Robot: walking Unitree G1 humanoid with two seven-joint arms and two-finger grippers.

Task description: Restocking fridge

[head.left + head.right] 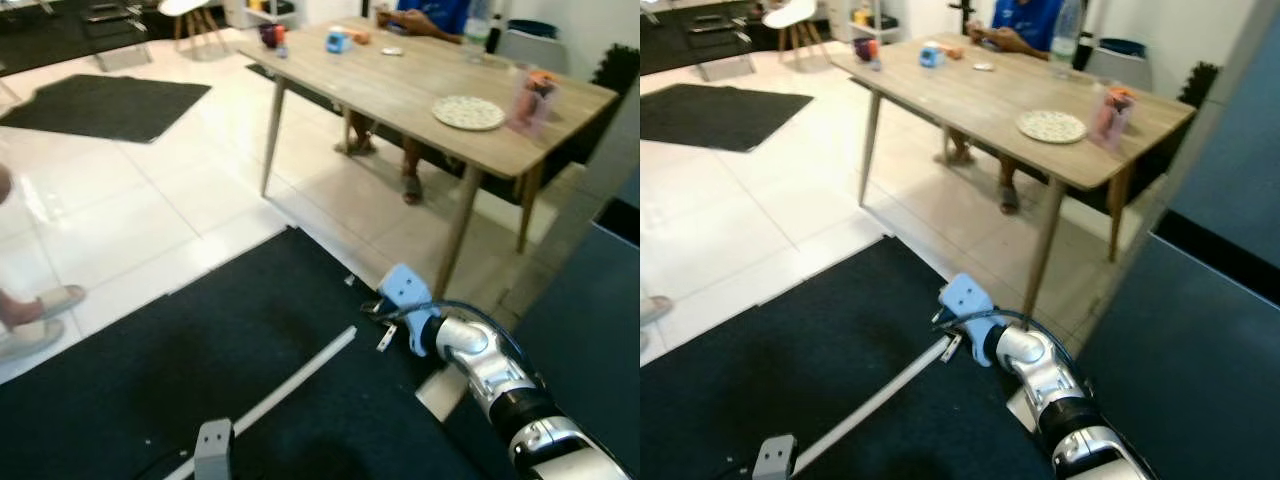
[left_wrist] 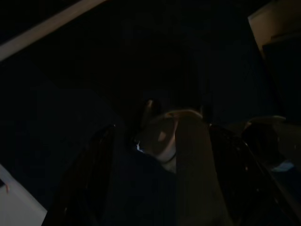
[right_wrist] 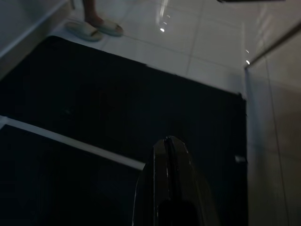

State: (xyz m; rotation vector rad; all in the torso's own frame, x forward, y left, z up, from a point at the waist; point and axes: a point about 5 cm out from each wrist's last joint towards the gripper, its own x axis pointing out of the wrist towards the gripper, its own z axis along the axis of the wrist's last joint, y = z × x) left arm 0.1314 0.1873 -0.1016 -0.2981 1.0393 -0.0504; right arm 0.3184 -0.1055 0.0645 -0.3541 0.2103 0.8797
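The right pincer [image 3: 169,155] is clenched and empty, low over the black mat [image 1: 250,340]; the left pincer's state I cannot tell. A fridge is visible. Walking on, the robot could strike the table [image 1: 400,90] leg at 1 o'clock.

Dark fridge [image 1: 1230,170], shut, at right

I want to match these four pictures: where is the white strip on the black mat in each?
Left eye: strip runs diagonally over the mat, left of the right arm.
Right eye: same, beside that arm.
Left wrist: probably the dim pale bar.
Right wrist: crosses ahead of the right gripper.
Shared landmark: the mat.
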